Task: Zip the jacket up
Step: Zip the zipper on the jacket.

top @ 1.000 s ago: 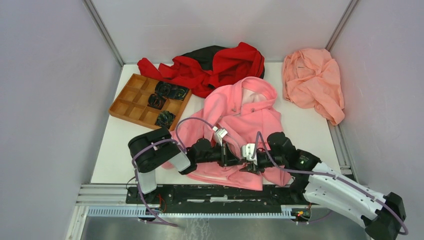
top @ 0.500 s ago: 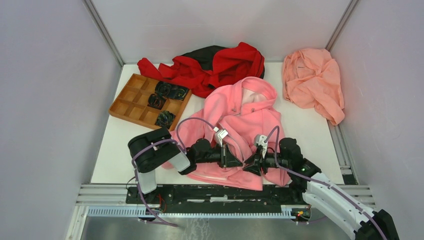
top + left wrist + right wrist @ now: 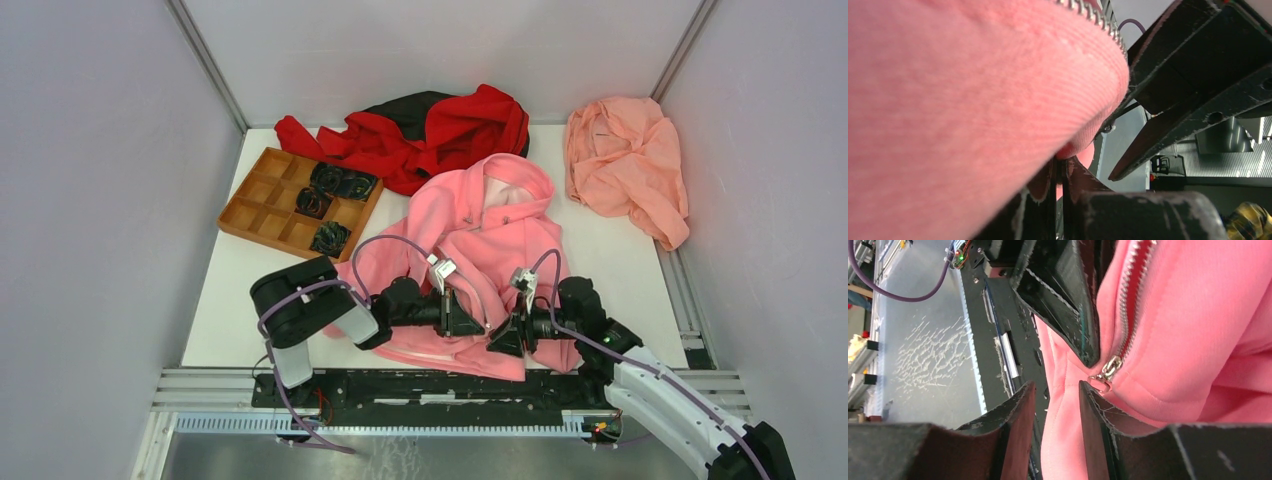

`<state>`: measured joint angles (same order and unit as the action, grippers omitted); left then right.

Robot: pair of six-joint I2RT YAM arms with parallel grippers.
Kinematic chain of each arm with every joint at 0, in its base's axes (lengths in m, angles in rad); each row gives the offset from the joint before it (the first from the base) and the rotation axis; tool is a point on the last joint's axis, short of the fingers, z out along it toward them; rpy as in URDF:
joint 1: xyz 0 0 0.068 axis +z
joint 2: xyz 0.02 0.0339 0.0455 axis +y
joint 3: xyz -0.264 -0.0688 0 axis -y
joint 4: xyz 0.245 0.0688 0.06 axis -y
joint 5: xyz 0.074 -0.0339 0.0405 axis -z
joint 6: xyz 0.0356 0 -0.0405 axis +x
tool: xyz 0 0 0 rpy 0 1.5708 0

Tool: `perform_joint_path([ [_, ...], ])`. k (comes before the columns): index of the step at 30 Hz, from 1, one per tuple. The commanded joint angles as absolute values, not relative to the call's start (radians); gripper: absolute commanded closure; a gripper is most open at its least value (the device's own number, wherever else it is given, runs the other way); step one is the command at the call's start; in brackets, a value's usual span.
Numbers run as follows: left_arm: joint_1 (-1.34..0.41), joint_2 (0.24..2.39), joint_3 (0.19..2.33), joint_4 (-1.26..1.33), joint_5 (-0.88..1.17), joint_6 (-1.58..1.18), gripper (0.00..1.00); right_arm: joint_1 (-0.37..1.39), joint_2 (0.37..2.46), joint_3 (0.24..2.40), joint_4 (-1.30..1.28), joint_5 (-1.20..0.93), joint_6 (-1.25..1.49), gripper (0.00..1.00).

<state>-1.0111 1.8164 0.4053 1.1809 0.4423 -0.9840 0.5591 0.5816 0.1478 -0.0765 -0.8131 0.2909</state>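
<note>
The bright pink jacket [image 3: 500, 235] lies hood-away on the table, with its hem at the near edge. My left gripper [image 3: 465, 322] is shut on a fold of the jacket's fabric [image 3: 948, 100] near the hem, beside the zipper teeth [image 3: 1093, 12]. My right gripper [image 3: 503, 340] faces it from the right, almost touching. In the right wrist view its jaws [image 3: 1057, 387] stand open, with pink hem fabric in the gap. The small metal zipper pull [image 3: 1103, 377] sits just above the right finger's tip, ungripped, at the bottom of the zipper [image 3: 1133, 280].
A red-and-black garment [image 3: 430, 130] lies behind the jacket and a salmon-peach cloth [image 3: 625, 165] at the back right. A wooden compartment tray [image 3: 265, 205] with dark items stands at the left. The black rail [image 3: 430, 385] runs along the near table edge.
My right arm has swung in and its gripper has dropped slightly toward the hem, close to my left gripper. The left gripper has stayed shut on the fabric.
</note>
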Motion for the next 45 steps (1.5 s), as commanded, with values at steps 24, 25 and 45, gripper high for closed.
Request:
perform_joint_path([
  [24, -1.020, 1.763, 0.407, 1.150, 0.531, -1.005, 0.98, 0.511, 0.673, 0.067, 0.102, -0.735, 0.612, 0.46],
  [25, -1.020, 1.762, 0.406, 1.152, 0.532, -1.006, 0.98, 0.509, 0.673, 0.067, 0.101, -0.733, 0.613, 0.46],
  [45, -1.022, 1.759, 0.418, 1.156, 0.553, -1.015, 0.98, 0.497, 0.663, 0.025, 0.227, -0.726, 0.587, 0.45],
])
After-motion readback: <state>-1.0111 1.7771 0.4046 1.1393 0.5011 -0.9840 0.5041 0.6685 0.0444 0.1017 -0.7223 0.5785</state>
